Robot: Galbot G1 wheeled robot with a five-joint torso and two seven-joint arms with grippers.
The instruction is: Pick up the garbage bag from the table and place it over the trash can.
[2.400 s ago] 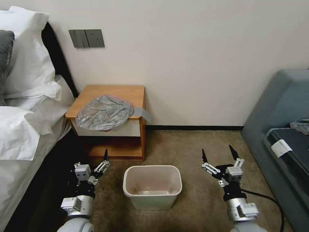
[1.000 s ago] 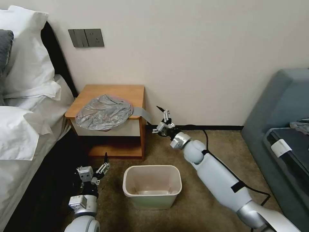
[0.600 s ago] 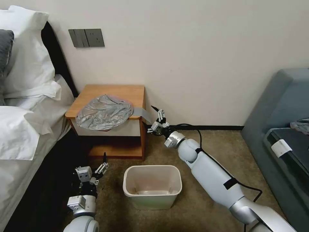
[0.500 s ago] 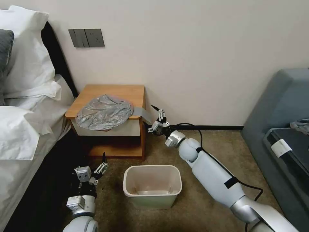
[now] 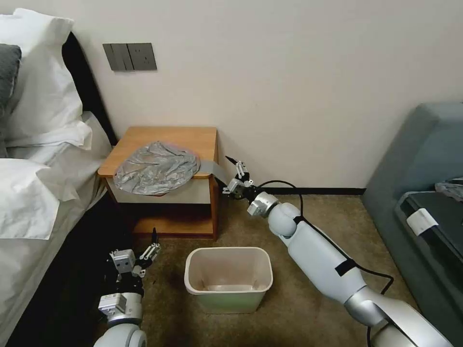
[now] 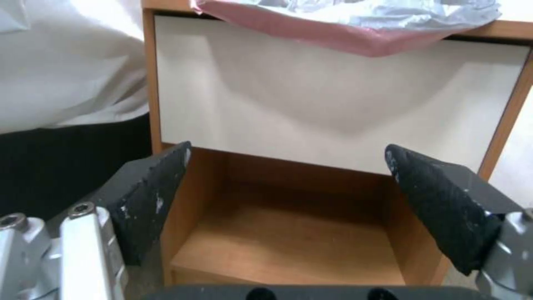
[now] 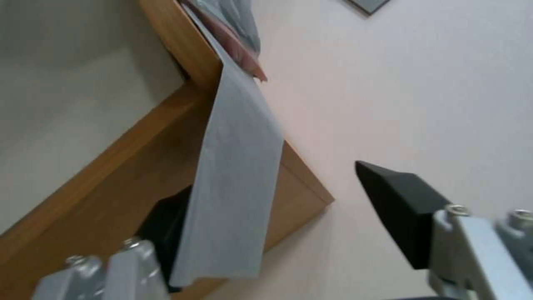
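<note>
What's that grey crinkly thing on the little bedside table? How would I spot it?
Beside the bed stands a small wooden table, above the trash can. On its top lies the garbage bag, a flat strip hanging off the side where the closing right gripper reaches. Unlike the white pillows, it is thin, crumpled grey plastic with a pinkish edge.

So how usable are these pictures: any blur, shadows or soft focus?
Head view: evenly lit, sharp. Left wrist view: the garbage bag casts a soft shadow on the table drawer front. Right wrist view: the right end effector is close and soft.
</note>
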